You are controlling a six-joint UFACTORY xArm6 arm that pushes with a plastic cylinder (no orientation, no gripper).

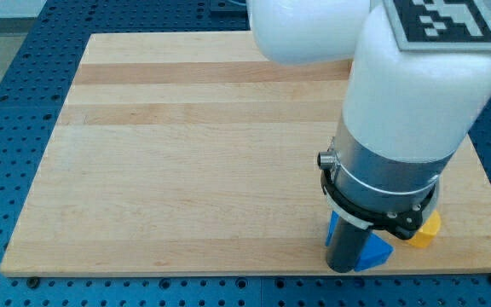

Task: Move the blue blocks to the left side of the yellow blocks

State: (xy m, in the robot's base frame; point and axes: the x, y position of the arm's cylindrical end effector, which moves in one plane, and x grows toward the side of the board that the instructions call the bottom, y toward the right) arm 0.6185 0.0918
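Observation:
The arm's white and grey body [399, 111] fills the view's right and hides most of the blocks. A blue block [375, 252] shows at the view's bottom right, partly behind the dark rod [344, 247]. Another bit of blue [332, 227] shows just left of the rod; I cannot tell if it is a second block. A yellow block [425, 231] peeks out right of the blue one, near the board's bottom edge. My tip [343, 269] sits at the board's bottom edge, touching or right beside the blue block's left side.
The wooden board [186, 153] lies on a blue perforated table [7, 102]. The board's bottom edge runs just below the blocks. A black-and-white marker tag [440, 19] sits on top of the arm.

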